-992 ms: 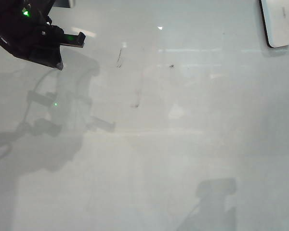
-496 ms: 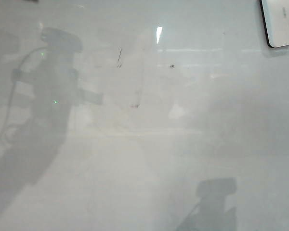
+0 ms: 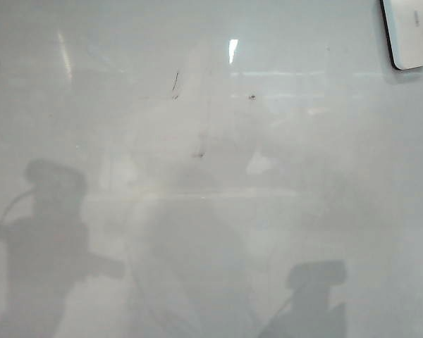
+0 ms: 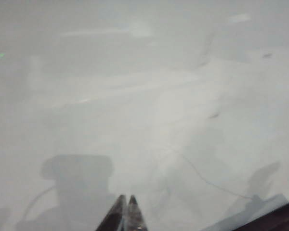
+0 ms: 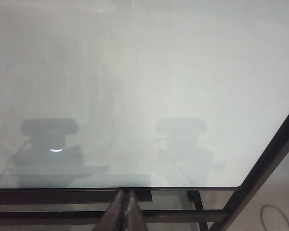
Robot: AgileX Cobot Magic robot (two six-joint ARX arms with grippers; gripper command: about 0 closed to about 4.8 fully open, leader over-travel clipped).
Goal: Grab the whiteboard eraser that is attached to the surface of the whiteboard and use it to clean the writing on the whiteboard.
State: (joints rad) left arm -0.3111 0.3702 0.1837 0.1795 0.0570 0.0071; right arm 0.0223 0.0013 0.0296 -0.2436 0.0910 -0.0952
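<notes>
The whiteboard (image 3: pixel 282 211) fills the exterior view. The whiteboard eraser (image 3: pixel 409 32), white with a thin black rim, lies on it in the top right corner, partly cut off by the frame. Of the writing I see a faint reddish smear ending in a small dark mark (image 3: pixel 197 153), near the upper middle. Of my grippers only the left one's tip shows in the exterior view. In the left wrist view my left gripper (image 4: pixel 126 198) hangs shut and empty above the board (image 4: pixel 135 96). My right gripper (image 5: pixel 125 193) is shut and empty over the board's near edge (image 5: pixel 115 187).
A thin dark stroke (image 3: pixel 175 84) and a dark speck (image 3: pixel 252 96) mark the board above the smear. Arm reflections darken the lower left (image 3: pixel 49 246) and lower middle (image 3: pixel 314 296). A dark metal frame (image 5: pixel 265 163) runs under the board's edge and corner.
My left arm has pulled back from the top left of the exterior view and all but left the frame. Its reflection has slid down to the lower left. The right arm has kept still.
</notes>
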